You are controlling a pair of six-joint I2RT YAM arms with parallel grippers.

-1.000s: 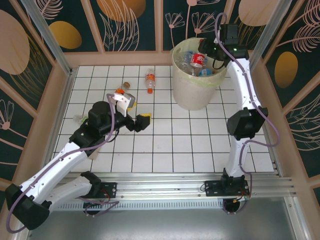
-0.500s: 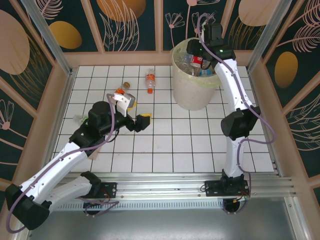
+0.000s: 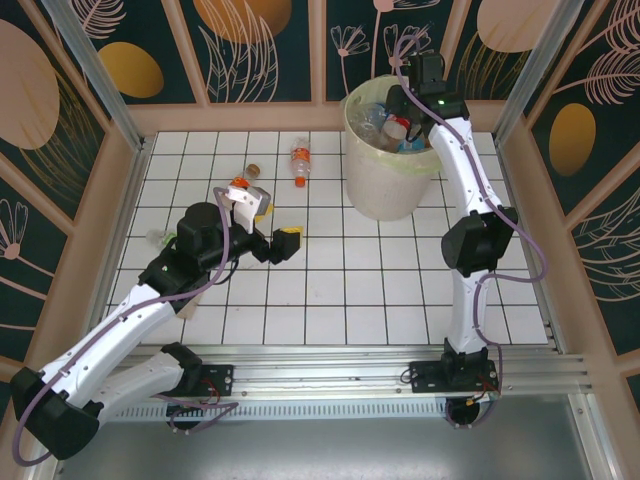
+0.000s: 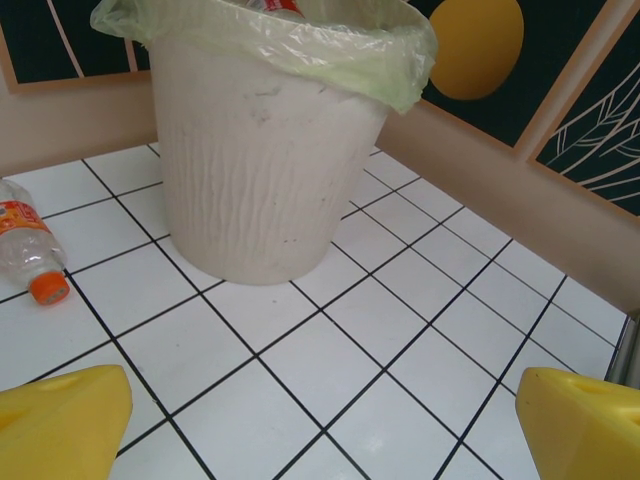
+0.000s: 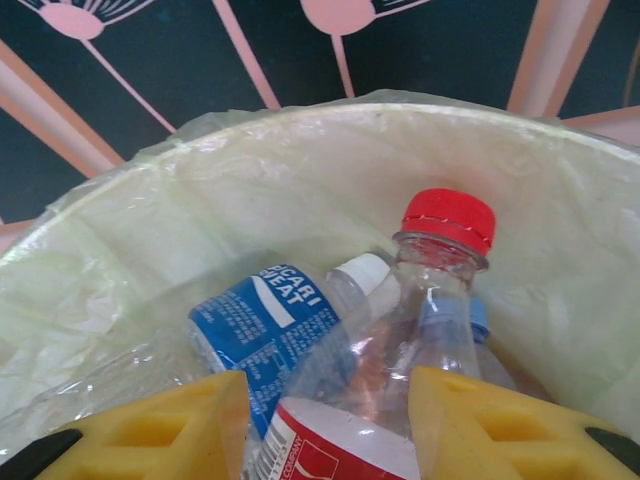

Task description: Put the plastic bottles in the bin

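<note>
Bin (image 3: 385, 190) sits by the far edge of the table (image 3: 330, 300), right of centre. Right gripper (image 3: 400, 112) is still over the bin, clamped on a red-capped bottle (image 5: 448, 218), bottom cut off in the wrist view, blue-label bottle (image 5: 265, 325) lying underneath. Left gripper (image 4: 320, 405) hasn't budged: wide open, empty. Orange-capped bottle (image 3: 300, 160) lies left of the bin.

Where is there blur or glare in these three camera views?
Top external view: even light, sharp, soft shadows on the white tiled table. Left wrist view: bin sharp, near yellow fingers slightly soft. Right wrist view: the red-capped bottle is clear, with mild sheen on the liner bag.
</note>
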